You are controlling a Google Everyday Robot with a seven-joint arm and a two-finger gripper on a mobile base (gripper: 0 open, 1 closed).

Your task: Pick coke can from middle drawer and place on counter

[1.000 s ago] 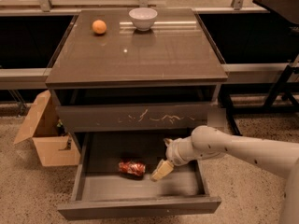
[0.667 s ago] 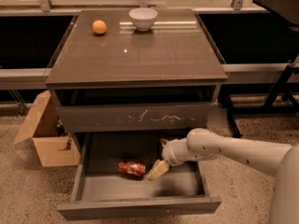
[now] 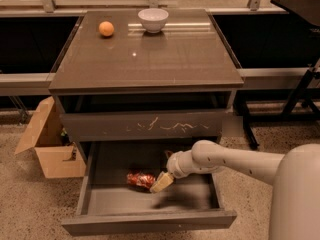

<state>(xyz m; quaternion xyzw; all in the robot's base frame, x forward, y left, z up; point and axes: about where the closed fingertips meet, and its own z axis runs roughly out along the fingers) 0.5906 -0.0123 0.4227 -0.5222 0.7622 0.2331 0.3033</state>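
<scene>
Hanging inside the open middle drawer [image 3: 150, 200], my gripper [image 3: 161, 182] sits at the right end of the coke can [image 3: 140, 179], fully open. Can lies on its side, long axis parallel to the counter's [image 3: 150, 59] front edge, below and forward of it.

The gripper [image 3: 160, 183] sat inside the open middle drawer [image 3: 150, 221], covering the end of the coke can [image 3: 139, 179] at the can's 3 o'clock. The can's markings were too blurred to read. The drawer's rear lay hidden beneath the scratched drawer front [image 3: 145, 126]. The robot's body [image 3: 300, 194] was cut off at the frame's 4 o'clock. At 8 o'clock, a cardboard box [image 3: 50, 154] was partly hidden behind the cabinet [image 3: 145, 86].
</scene>
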